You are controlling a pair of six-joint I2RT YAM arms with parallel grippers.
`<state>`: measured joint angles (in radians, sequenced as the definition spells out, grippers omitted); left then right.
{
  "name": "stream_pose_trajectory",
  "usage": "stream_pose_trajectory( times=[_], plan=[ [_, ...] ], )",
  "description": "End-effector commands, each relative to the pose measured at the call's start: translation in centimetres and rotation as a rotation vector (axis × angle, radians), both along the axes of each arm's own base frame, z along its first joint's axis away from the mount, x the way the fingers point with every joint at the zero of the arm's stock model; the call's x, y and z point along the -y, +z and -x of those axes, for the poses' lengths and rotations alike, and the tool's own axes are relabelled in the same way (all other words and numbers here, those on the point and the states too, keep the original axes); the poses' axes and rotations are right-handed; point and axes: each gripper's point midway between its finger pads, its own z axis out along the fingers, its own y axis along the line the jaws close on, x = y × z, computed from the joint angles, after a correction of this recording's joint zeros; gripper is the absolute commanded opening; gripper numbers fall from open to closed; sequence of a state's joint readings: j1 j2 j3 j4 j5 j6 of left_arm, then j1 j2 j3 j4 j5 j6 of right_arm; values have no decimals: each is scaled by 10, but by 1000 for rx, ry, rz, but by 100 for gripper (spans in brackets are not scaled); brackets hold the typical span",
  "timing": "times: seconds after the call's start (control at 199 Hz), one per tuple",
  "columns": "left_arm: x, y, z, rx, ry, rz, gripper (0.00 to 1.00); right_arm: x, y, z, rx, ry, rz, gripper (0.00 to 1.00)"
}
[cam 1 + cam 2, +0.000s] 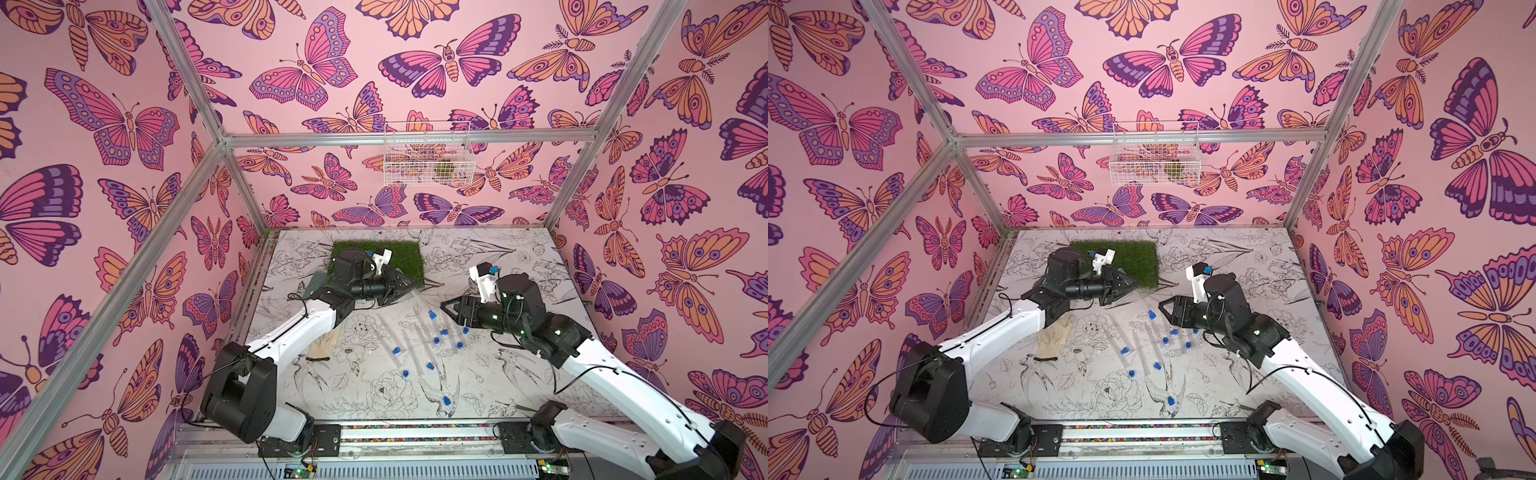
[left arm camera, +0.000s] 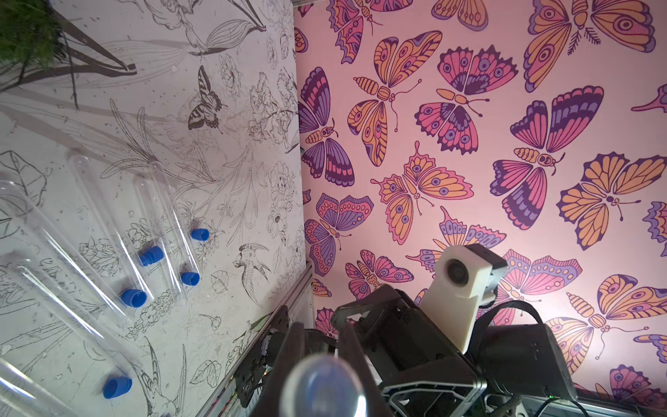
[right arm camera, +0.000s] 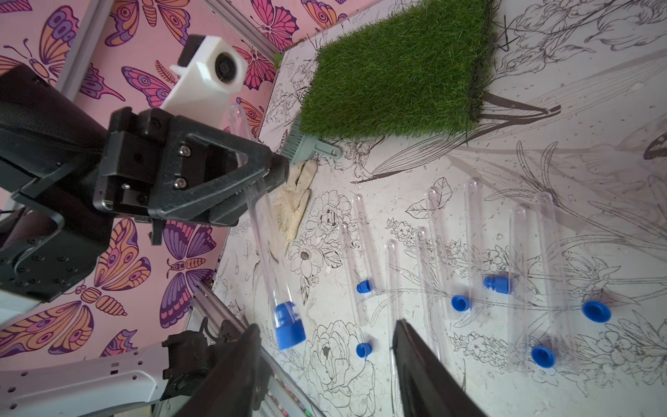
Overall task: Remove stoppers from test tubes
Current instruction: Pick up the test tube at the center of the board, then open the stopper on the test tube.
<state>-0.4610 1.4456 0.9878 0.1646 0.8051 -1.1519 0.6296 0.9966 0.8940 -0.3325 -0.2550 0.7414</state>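
Observation:
My left gripper (image 1: pixel 411 287) (image 2: pixel 321 343) is shut on a clear test tube (image 1: pixel 422 301) (image 3: pixel 267 231), held slanted above the table. Its rounded end (image 2: pixel 321 386) shows between the fingers in the left wrist view. A blue stopper (image 1: pixel 432 314) (image 3: pixel 288 325) plugs the tube's far end. My right gripper (image 1: pixel 444 308) (image 3: pixel 325 361) is open and empty, its jaws just short of that stopper and apart from it. Several more clear test tubes (image 1: pixel 409 338) (image 3: pixel 472 238) lie on the table below, with several loose blue stoppers (image 1: pixel 436 340) (image 3: pixel 595 311) among them.
A green grass mat (image 1: pixel 399 257) lies at the back of the table behind the left gripper, with a pale green brush (image 3: pixel 310 144) at its edge. A cream glove (image 1: pixel 1054 336) lies beside the left arm. A white wire basket (image 1: pixel 428 153) hangs on the back wall.

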Motion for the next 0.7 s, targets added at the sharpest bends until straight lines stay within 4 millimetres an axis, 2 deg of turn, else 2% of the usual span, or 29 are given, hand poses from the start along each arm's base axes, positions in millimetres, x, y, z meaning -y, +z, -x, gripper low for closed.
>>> stream_pose_trajectory(
  times=[0.0,0.477,0.698],
  plan=[
    [-12,0,-4,-9,71,-11,4,-1,10,-7,5,-41,-82,61],
    [-41,-7,-11,-121,275,17,4,-7,9,-11,-43,-51,-216,61],
    [-53,-26,-11,-238,371,39,4,-15,3,-9,-85,-24,-245,61]
  ],
)
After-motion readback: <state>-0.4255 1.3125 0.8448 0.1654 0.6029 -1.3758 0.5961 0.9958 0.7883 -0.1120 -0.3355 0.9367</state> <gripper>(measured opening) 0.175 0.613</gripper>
